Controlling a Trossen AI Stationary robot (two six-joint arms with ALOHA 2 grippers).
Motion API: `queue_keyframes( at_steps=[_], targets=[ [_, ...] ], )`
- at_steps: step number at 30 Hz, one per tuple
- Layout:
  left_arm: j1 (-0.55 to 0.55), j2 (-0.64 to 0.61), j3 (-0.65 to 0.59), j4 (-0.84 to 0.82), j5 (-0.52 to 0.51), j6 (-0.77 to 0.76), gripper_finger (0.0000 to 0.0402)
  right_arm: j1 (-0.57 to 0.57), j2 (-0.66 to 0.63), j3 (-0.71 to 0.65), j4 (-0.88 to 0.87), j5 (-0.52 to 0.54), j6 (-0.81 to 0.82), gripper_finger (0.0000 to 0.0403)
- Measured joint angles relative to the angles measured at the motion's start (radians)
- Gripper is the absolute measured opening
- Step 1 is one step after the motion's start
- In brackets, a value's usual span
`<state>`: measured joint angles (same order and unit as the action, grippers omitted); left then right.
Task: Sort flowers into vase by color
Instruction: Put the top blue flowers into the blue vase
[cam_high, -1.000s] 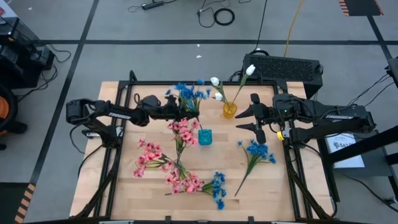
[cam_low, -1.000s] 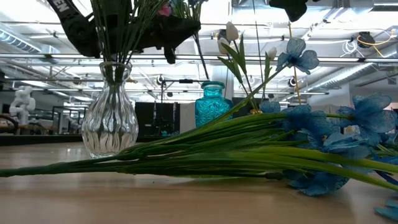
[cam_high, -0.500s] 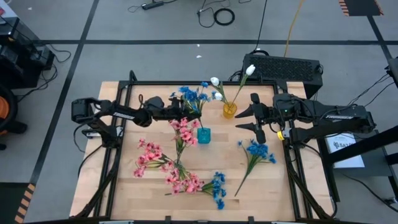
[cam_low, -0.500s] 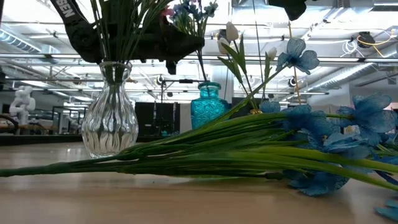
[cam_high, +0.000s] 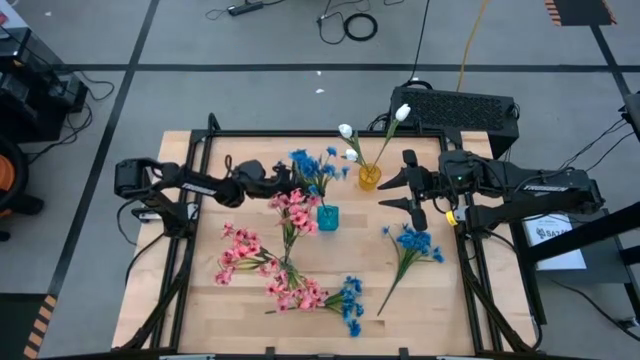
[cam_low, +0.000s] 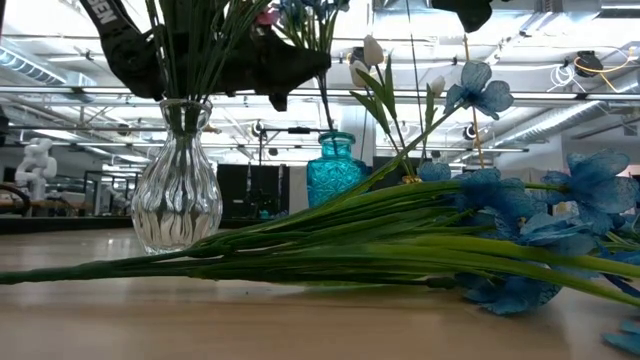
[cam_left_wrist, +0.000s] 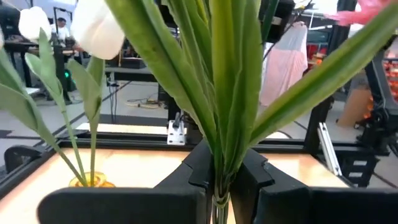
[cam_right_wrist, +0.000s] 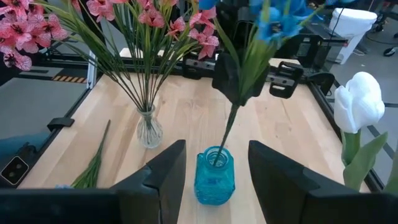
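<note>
My left gripper is shut on a blue flower spray above the small blue vase. The spray's stem end reaches into that vase's mouth. Pink flowers stand in a clear glass vase, and white tulips in a yellow vase. Loose blue sprays lie flat on the table. My right gripper hangs open to the right of the vases, touching nothing. My left gripper pinches the blue spray's green stem bundle between its two fingers, just below where the leaves fan out. The fingers come in about level from the table's left and lie across the stem. The spray stands nearly upright, its lower end inside the blue vase's neck.
A blue spray lies near the front edge. A black frame rail runs along the table's far side, with a dark box behind it. Bare wood shows at the table's front right.
My left gripper has moved slightly down, rolling a little, and has stayed shut. The blue spray has gone down with it, over the blue vase.
</note>
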<state>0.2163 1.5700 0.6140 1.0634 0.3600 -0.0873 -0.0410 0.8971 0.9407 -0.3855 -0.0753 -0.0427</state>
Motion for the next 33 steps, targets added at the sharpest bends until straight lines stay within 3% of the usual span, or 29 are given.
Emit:
queue_keyframes(
  at_steps=[15, 25, 33],
  targets=[
    [-0.015, 0.0, 0.0, -0.058, -0.06, 0.022, 0.0042, 0.0, 0.018, 0.0, 0.008, 0.0, -0.002, 0.0166],
    [-0.015, 0.0, 0.0, -0.064, -0.063, 0.015, 0.0145, 0.0, 0.018, 0.0, 0.009, 0.0, -0.004, 0.0166],
    [-0.004, -0.001, 0.0, -0.164, -0.059, -0.012, 0.019, 0.0, 0.018, 0.0, 0.008, 0.0, -0.005, 0.0166]
  ],
)
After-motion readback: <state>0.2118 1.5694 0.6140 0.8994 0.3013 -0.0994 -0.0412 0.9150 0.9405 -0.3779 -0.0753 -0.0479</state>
